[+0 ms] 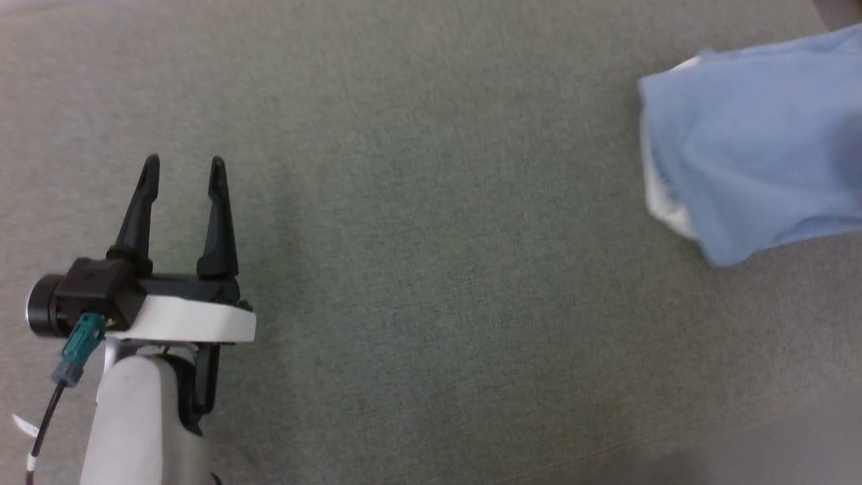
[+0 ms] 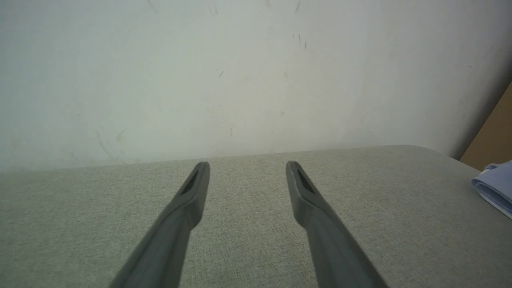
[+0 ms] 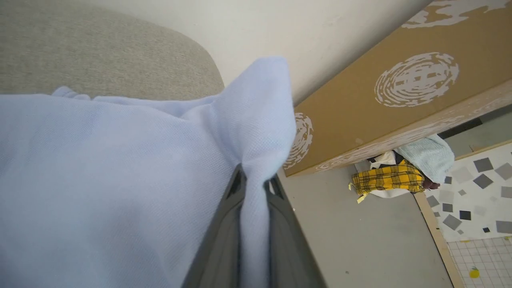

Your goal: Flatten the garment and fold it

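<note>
Late in the task, by the look of it. The garment already folded into a compact bundle.

Folded into a layered bundle at the right edge of the worktop (image 1: 431, 303): the garment (image 1: 761, 148), light blue, with a strip of white lining along its left side. Seen from the left wrist as a small stack of blue layers (image 2: 496, 186) far off to the right, near the worktop's rounded far corner.

Pinched between the nearly closed fingers of the right end effector (image 3: 255, 176): a narrow fold of the blue cloth (image 3: 100, 180), drawn up into a peak past the fingertips. Probably a late hold on the fabric, taken to put the folded garment aside at the right.

Standing wide apart and holding nothing: the left end effector (image 1: 182, 165), poised over bare worktop on the left side, aimed at the far edge by the wall, well apart from the garment.

Left to do, judging from this: very little. Setting the bundle down at the right edge of the worktop, very likely without a second hold from the idle left side. The smoothing flat and the folds themselves are already done.
</note>
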Robot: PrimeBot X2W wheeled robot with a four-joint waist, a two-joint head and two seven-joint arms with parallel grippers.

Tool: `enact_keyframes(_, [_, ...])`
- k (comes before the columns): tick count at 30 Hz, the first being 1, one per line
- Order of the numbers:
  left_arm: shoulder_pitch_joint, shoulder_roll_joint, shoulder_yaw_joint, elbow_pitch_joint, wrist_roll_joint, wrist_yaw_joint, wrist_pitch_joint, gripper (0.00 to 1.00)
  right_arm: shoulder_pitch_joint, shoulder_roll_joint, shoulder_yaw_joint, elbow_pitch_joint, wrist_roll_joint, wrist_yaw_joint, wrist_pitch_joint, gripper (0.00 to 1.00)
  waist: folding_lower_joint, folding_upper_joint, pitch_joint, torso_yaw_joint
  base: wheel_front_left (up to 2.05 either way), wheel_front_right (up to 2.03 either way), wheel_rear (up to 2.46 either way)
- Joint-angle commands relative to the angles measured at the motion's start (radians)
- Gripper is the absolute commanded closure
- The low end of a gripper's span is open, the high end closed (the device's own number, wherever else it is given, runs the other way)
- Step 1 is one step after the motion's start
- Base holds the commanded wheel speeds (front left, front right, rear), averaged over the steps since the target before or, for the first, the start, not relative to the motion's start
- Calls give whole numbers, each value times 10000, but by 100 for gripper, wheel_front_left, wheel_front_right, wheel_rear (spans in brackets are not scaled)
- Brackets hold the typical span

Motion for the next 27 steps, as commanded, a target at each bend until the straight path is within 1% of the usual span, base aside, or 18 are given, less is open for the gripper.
enact_keyframes(1, [-180,65,-30,-84,84,7,-39,0,-310,-77,-213,141,-122,-23,-175,100,-3,0,797,-341,0,0,0])
enact_keyframes(7, [-560,310,-113,-127,58,-13,23,0,-1081,-256,-1195,880,-1016,-23,-983,100,-3,0,1302,-117,0,0,0])
enact_keyframes(13, [-689,439,-181,-29,23,-14,18,0,-1497,-43,-1939,1461,-1526,-23,-1416,100,-3,0,1374,141,0,0,0])
enact_keyframes(14, [-682,432,-192,0,16,-2,15,0,-1531,1,-2067,1534,-1565,-23,-1514,93,-3,0,1330,188,0,0,0])
enact_keyframes(15, [-658,398,-212,10,16,29,11,0,-1529,22,-2120,1608,-1647,-23,-1604,55,-3,0,1262,242,0,0,0])
enact_keyframes(16, [-638,372,-225,38,-1,44,6,0,-1534,51,-2208,1683,-1645,-23,-1711,0,-3,0,1178,301,0,0,0])
enact_keyframes(21, [-485,216,-234,393,-166,61,-28,0,-1418,129,-2381,1942,-1430,-23,-2409,0,-3,0,470,604,0,0,0])
enact_keyframes(27, [-65,-110,-277,767,-410,60,-43,0,-791,287,-1879,1826,-666,-23,-3187,0,-3,0,-782,1087,0,0,0])
